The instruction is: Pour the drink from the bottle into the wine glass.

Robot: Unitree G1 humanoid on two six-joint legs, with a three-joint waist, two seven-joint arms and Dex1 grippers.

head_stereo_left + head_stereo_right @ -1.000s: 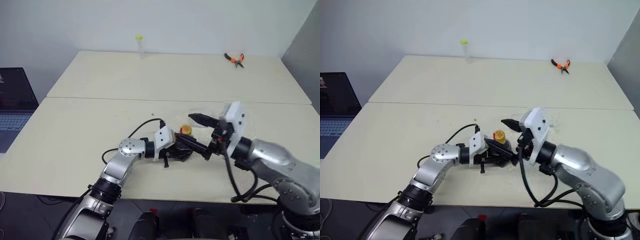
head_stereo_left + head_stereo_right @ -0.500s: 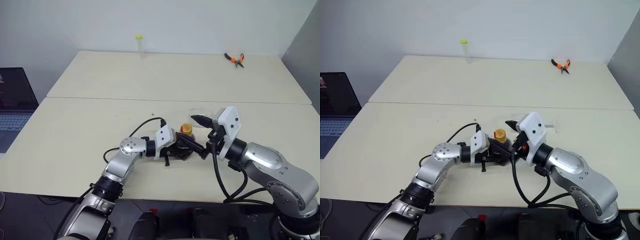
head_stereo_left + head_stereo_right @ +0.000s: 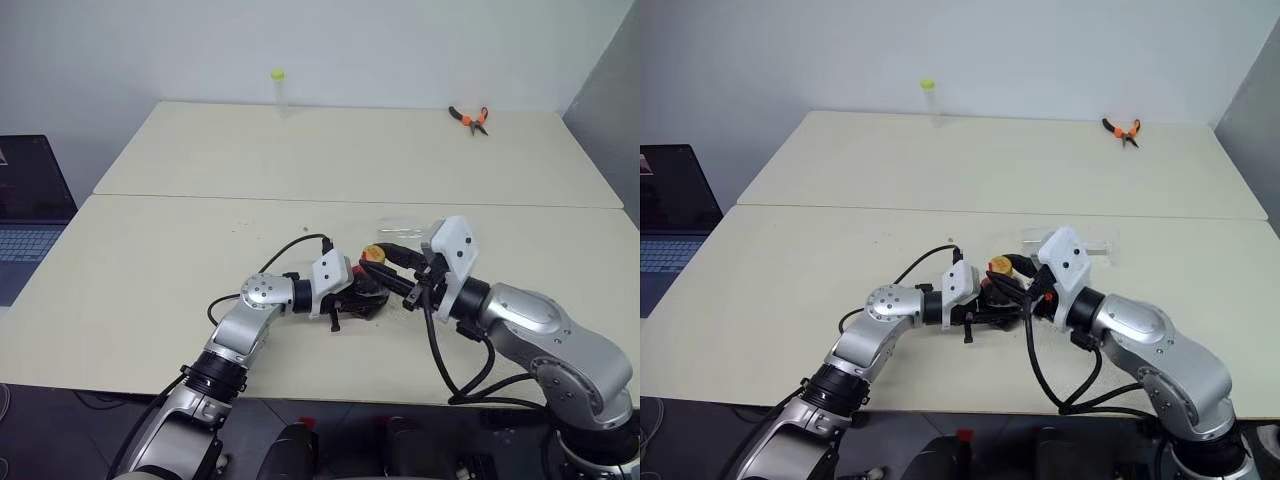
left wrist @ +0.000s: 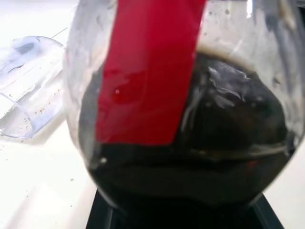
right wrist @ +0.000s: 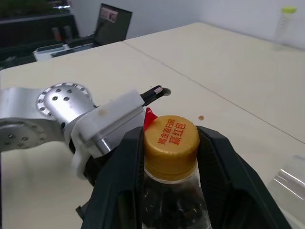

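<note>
While upright on the table, bottle in left gripper (clamped), right gripper pinching yellow cap.

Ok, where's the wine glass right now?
In the left eye view the wine glass lies on its side on the near table, just beyond the right end effector and the capped bottle.

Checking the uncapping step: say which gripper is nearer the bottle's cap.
Right. The right gripper has its fingers on either side of the cap; the left gripper holds the bottle lower, around its body.
</note>
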